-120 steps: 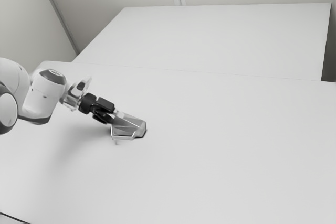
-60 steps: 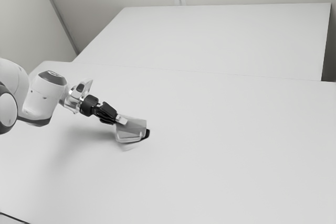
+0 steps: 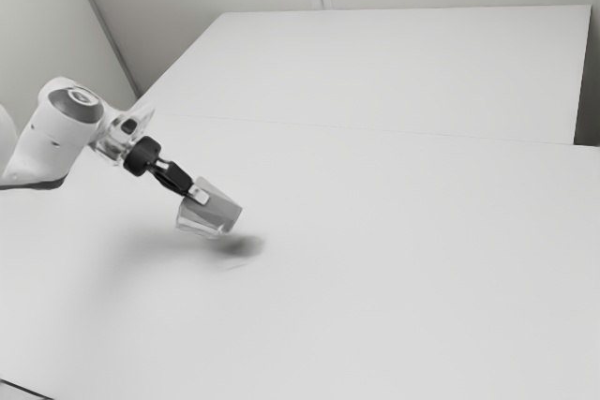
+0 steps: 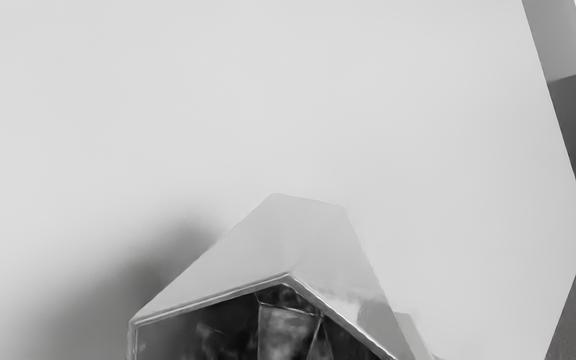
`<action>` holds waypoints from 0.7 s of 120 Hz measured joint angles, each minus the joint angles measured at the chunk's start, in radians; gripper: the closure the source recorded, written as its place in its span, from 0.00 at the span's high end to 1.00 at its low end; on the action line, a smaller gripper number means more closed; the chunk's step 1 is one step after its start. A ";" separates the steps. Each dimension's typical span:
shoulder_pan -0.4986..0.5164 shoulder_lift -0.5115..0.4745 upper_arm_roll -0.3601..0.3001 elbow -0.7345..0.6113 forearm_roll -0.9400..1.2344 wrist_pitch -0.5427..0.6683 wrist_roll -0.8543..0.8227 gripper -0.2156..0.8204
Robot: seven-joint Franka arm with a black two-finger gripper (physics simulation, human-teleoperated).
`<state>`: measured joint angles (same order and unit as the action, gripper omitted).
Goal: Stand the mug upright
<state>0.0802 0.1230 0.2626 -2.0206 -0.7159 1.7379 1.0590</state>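
I have the gripper clamped on the faceted mug, holding it tilted above the white table, its shadow apart beneath it.

A glossy gray mug, its walls flat and angular, hangs tilted above the pale counter at left of center in the exterior view, gripped by the black claw, its shadow just below and to the right. In the wrist view's lower center, its bright, sharp-cornered rim frames a dark, mirrorlike interior, mouth facing back toward the claw.
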 joint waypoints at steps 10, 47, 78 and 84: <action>0.005 -0.062 -0.058 -0.005 0.201 0.077 -0.024 0.04; -0.025 -0.223 -0.172 -0.176 0.567 0.372 -0.114 0.03; 0.000 -0.223 -0.195 -0.263 0.617 0.496 -0.183 0.03; -0.001 -0.219 -0.198 -0.270 0.620 0.513 -0.193 0.03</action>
<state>0.0793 -0.0965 0.0648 -2.2910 -0.0959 2.2513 0.8657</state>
